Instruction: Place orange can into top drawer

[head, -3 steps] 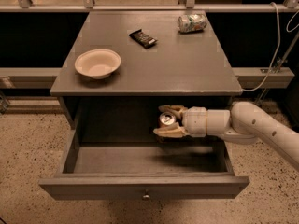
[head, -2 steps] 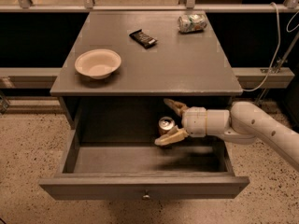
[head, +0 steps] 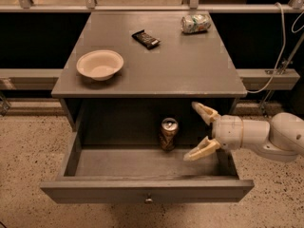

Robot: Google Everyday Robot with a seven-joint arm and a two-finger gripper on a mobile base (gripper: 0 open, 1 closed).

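Probably light, slick and easily dented, the slim orange-gold aluminium can (head: 168,133) stands upright inside the wide grey wooden top drawer (head: 142,192), best held round its middle, the cream pincer (head: 191,131) released just beside it.

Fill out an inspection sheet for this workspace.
Surface: grey table top, with the drawer beneath pulled out.
Job's things: orange can upright inside the top drawer, towards its back.
Clutter: white bowl, dark snack bar and crushed green can on the table top.
Claw: open, right of the orange can, not touching it.
Cables: white cable hanging at right.
Surroundings: speckled floor.
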